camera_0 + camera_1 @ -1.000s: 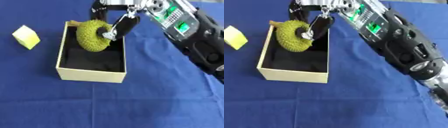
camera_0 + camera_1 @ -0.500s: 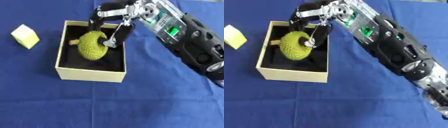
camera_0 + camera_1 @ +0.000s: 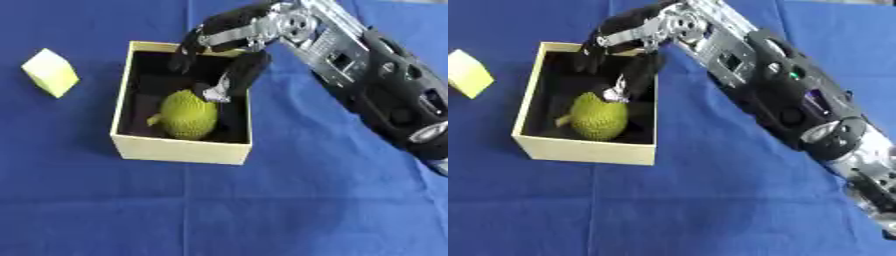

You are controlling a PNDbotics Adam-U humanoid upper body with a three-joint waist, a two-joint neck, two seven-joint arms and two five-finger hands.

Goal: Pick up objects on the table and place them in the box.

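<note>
Right hand: I see my right hand [image 3: 223, 57] over the far half of the box, coming in from the upper right. Its fingers [image 3: 186, 52] hang down into the far left of the box, its thumb [image 3: 238, 77] slants down on the right side. Fingers and thumb stand apart and curl round nothing.
Contact: the thumb's pale tip sits at the top of the fruit; I cannot tell whether it touches or is just above it.
Fruit: the bumpy yellow-green fruit [image 3: 598, 116] lies on the box's dark floor, in the near half, with a short stem poking out to the left. It rests close to the near wall.
Box: the box [image 3: 179, 149] is pale yellow outside, black inside, open at the top, on the blue cloth [image 3: 219, 205].
Block: a pale yellow block [image 3: 50, 72] lies on the cloth to the left of the box, well apart from it, outside the box.
Arm: the right arm [image 3: 789, 100] runs from the hand down toward the right edge, black with silver joints.
Left eye only: it shows the whole block with cloth on all sides of it, but cuts the arm off at the right edge.
Right eye only: it follows the arm further, to the lower right corner; the block [image 3: 467, 73] sits cut by the left edge.
Left hand: I find it in neither view.
</note>
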